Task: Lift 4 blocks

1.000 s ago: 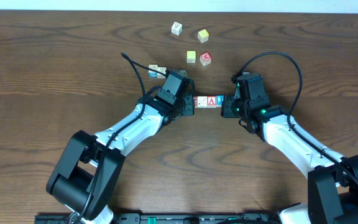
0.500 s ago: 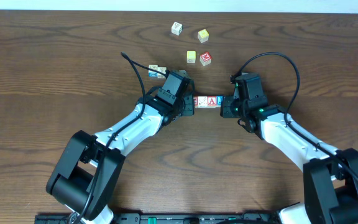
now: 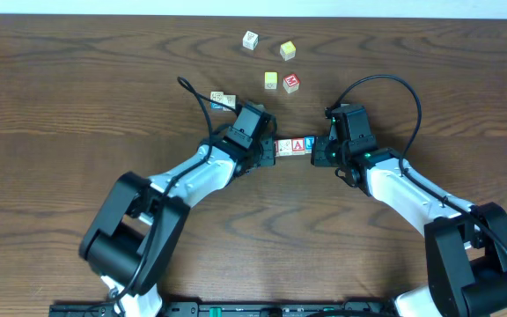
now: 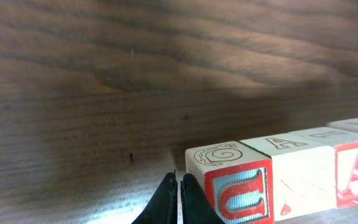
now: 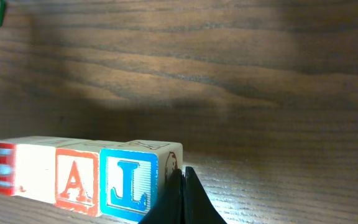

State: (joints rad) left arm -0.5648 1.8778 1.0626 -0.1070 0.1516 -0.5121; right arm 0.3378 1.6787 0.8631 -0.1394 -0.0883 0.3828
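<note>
Both my hands are closed, with nothing between the fingers of either one. My left gripper (image 4: pixel 179 198) has its two dark fingertips pinched together, and so does my right gripper (image 5: pixel 182 196). Seen from above, the four blocks (image 3: pixel 294 145) sit in one tight line near the middle of the wooden table (image 3: pixel 77 106), running from 9 o'clock to 3 o'clock.

My left fingertips are at the 9 o'clock end of the line, right against the side of the red-framed block (image 4: pixel 238 193). At 3 o'clock of that block comes the whitish block (image 4: pixel 300 168). Next is the red "A" block (image 5: pixel 76 177), and last the blue-lettered block (image 5: pixel 129 180), which shows a blue "J". My right fingertips sit against that block's outer face, at the 3 o'clock end.

So the line is caught between my two closed tips, one at each end. I cannot tell whether the blocks rest on the table or are just off it.

At 12 o'clock of the line lie four loose cubes: a white cube (image 3: pixel 250 40), a yellow cube (image 3: pixel 287 50), a second yellow cube (image 3: pixel 271 80) and a red cube (image 3: pixel 291 83). A pair of white cubes (image 3: pixel 223 100) lies at about 10 o'clock, beside my left wrist.
</note>
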